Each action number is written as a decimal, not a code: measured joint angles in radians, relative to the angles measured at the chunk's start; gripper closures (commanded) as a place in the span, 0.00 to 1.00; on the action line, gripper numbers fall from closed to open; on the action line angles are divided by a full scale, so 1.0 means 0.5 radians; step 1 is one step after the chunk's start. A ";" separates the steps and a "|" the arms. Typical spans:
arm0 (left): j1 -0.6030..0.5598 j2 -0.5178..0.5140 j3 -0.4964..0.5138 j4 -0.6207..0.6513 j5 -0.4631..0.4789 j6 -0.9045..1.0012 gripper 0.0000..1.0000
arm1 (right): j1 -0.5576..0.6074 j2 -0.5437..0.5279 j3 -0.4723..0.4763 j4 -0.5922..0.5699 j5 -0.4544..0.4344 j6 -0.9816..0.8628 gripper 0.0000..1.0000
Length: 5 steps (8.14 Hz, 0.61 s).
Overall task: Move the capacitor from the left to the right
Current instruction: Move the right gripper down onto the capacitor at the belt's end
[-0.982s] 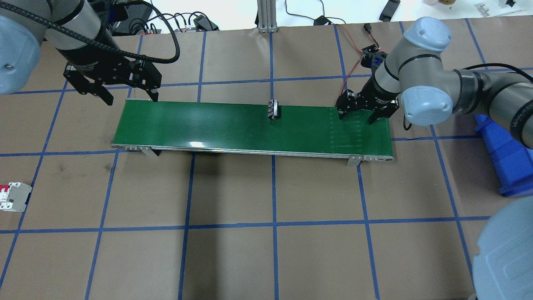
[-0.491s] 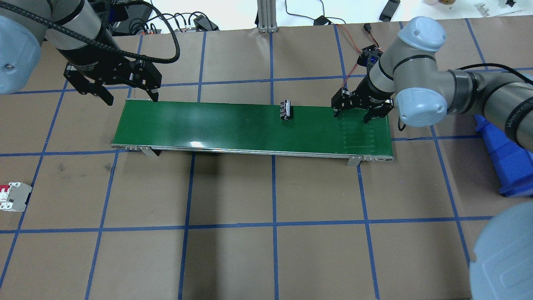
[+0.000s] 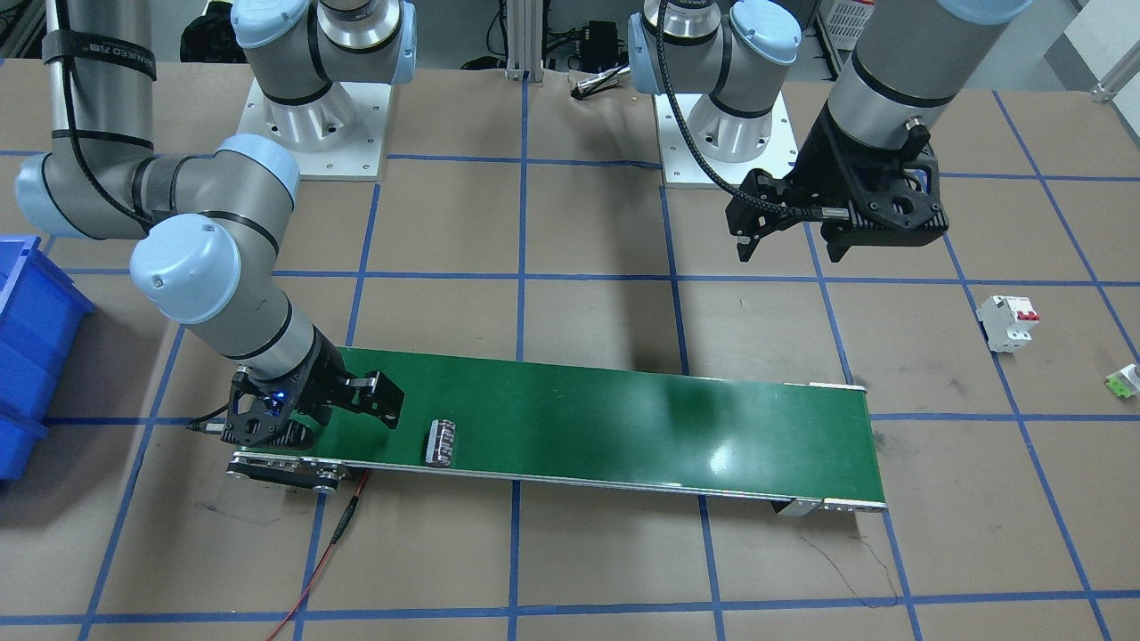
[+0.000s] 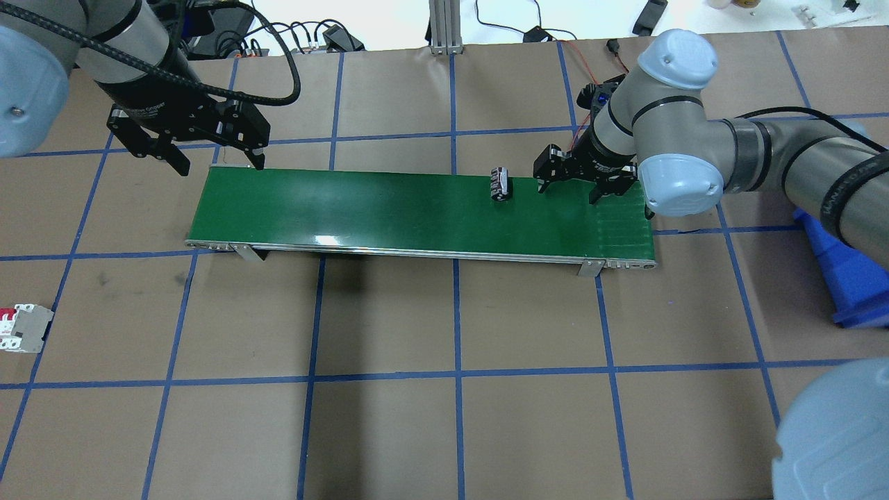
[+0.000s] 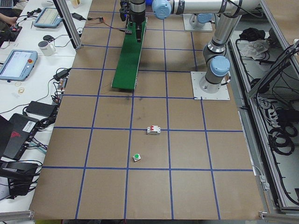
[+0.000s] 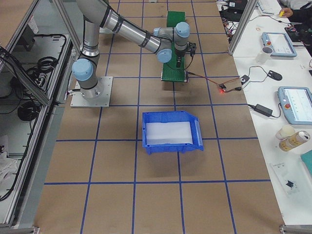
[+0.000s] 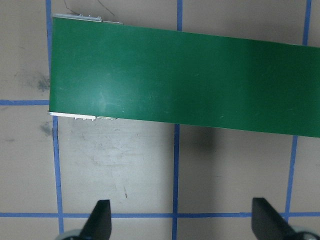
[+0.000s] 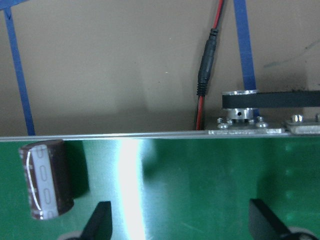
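Observation:
The capacitor (image 4: 500, 184), a small dark block with pale stripes, lies on the green conveyor belt (image 4: 382, 208) near its far edge, right of the middle. It also shows in the front view (image 3: 441, 442) and at the left of the right wrist view (image 8: 47, 180). My right gripper (image 4: 568, 193) is open and empty, low over the belt just right of the capacitor, not touching it. My left gripper (image 4: 221, 168) is open and empty, above the belt's far left corner. The left wrist view shows the bare belt (image 7: 185, 75) below that gripper (image 7: 182, 220).
A white circuit breaker (image 4: 24, 330) with red switches lies on the table at the far left. A tiny green-and-white piece (image 3: 1124, 380) lies beyond it. A blue bin (image 6: 170, 131) stands on the right. A red-and-black cable (image 8: 205, 85) runs to the belt's right end.
The capacitor has travelled right along the belt. My right gripper has moved left toward it, still open. The left arm has not moved.

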 measured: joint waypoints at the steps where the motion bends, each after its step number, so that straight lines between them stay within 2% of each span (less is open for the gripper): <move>1: 0.000 -0.002 0.000 0.000 -0.001 0.000 0.00 | 0.011 0.002 -0.017 0.000 0.004 0.027 0.06; 3: 0.000 -0.004 0.000 0.000 -0.001 0.000 0.00 | 0.047 0.011 -0.038 -0.014 0.009 0.106 0.08; 5: 0.000 -0.002 0.000 0.000 -0.001 0.000 0.00 | 0.077 0.023 -0.039 -0.036 -0.001 0.129 0.17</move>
